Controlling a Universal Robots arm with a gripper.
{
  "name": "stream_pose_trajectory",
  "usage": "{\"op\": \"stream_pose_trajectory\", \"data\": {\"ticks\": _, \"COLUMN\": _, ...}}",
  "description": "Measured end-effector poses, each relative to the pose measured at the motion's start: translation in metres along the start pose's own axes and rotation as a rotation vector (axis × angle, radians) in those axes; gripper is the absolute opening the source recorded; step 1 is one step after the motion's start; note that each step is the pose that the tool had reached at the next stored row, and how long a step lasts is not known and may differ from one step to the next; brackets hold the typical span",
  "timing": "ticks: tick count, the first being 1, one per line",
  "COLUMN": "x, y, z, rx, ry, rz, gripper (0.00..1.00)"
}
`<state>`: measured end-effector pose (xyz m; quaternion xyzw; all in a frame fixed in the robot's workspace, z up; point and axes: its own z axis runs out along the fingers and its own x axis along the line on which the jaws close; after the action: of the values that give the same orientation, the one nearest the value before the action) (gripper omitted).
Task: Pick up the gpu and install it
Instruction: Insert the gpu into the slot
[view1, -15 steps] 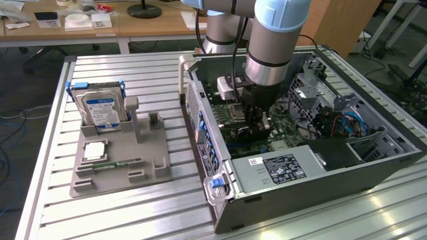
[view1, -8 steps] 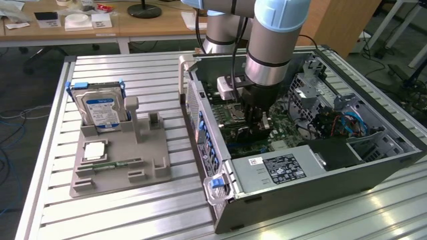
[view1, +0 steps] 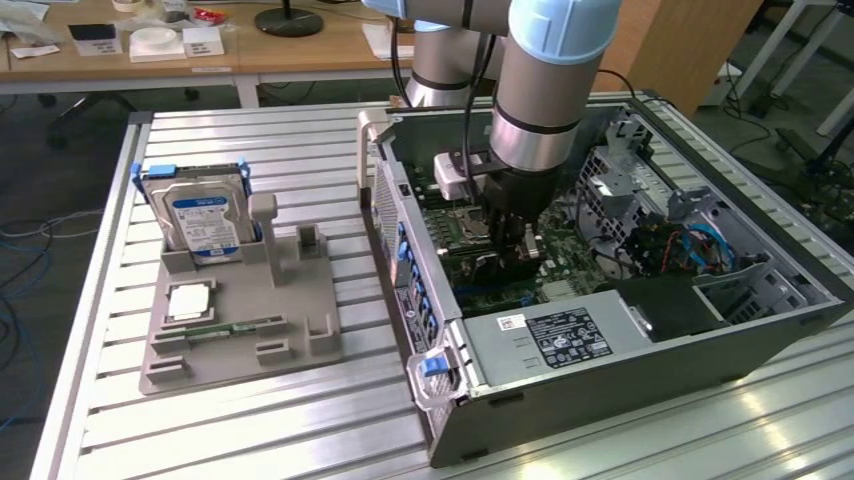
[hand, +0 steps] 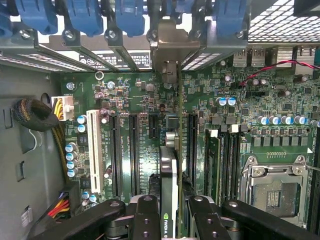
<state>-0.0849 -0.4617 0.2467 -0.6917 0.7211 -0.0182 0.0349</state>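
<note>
Gripper: the gripper (hand: 176, 220) is closed on the gpu (hand: 172, 170), one black finger (hand: 145, 217) on each flat face, low in the centre of the wrist view. The grip on the faces probably keeps the card from twisting.
Gpu position: it is held edge-on inside the open computer case (view1: 641, 345), over the motherboard (hand: 140, 100). In the exterior view it hangs under the arm (view1: 541, 90), near the centre of the frame.
Gpu long axis: in the wrist view it runs from the lower centre toward the upper centre, parallel to the black expansion slots (hand: 134, 152) beside it.
Gpu direction: its metal end bracket (hand: 172, 47) points to the rear wall of the case, among the blue slot clips (hand: 130, 15) at the top of the frame. I judge the card is lined up this way so that the bracket meets the rear opening.
Seating: I cannot tell if the lower edge is already fully in its slot.
Other parts: the empty processor socket (hand: 277, 192) is at the lower right of the wrist view.
Farther away: on the desk (view1: 267, 140), at the left of the exterior view, a grey holder (view1: 240, 320) carries a blue-labelled hard drive (view1: 200, 215) standing upright and a small memory stick (view1: 227, 328) standing on its long edge.
</note>
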Motion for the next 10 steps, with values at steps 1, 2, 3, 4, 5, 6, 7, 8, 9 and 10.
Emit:
{"op": "stream_pose_trajectory", "data": {"ticks": 1, "x": -0.0003, "y": -0.0001, "z": 0.0009, "rx": 0.0011, "ry": -0.0026, "rz": 0.000, "gripper": 0.26}}
{"op": "stream_pose_trajectory", "data": {"ticks": 2, "x": -0.0002, "y": -0.0001, "z": 0.0007, "rx": 0.0006, "ry": -0.0014, "rz": 0.000, "gripper": 0.27}}
{"op": "stream_pose_trajectory", "data": {"ticks": 3, "x": -0.0002, "y": -0.0001, "z": 0.0006, "rx": 0.0006, "ry": -0.0012, "rz": 0.000, "gripper": 0.27}}
{"op": "stream_pose_trajectory", "data": {"ticks": 4, "x": 0.0000, "y": 0.0000, "z": 0.0001, "rx": 0.0000, "ry": -0.0001, "rz": 0.000, "gripper": 0.34}}
{"op": "stream_pose_trajectory", "data": {"ticks": 5, "x": 0.0000, "y": 0.0000, "z": 0.0000, "rx": 0.0000, "ry": 0.0000, "rz": 0.000, "gripper": 0.34}}
{"op": "stream_pose_trajectory", "data": {"ticks": 6, "x": 0.0000, "y": 0.0000, "z": 0.0001, "rx": 0.0001, "ry": -0.0002, "rz": 0.000, "gripper": 0.34}}
{"op": "stream_pose_trajectory", "data": {"ticks": 7, "x": 0.0000, "y": 0.0000, "z": 0.0000, "rx": 0.0001, "ry": 0.0000, "rz": 0.000, "gripper": 0.34}}
{"op": "stream_pose_trajectory", "data": {"ticks": 8, "x": 0.0000, "y": 0.0000, "z": 0.0000, "rx": 0.0000, "ry": 0.0000, "rz": 0.000, "gripper": 0.34}}
{"op": "stream_pose_trajectory", "data": {"ticks": 9, "x": 0.0000, "y": -0.0001, "z": 0.0001, "rx": 0.0000, "ry": 0.0000, "rz": 0.000, "gripper": 0.34}}
{"op": "stream_pose_trajectory", "data": {"ticks": 10, "x": 0.0000, "y": -0.0006, "z": 0.0000, "rx": -0.0015, "ry": 0.0002, "rz": 0.000, "gripper": 0.34}}
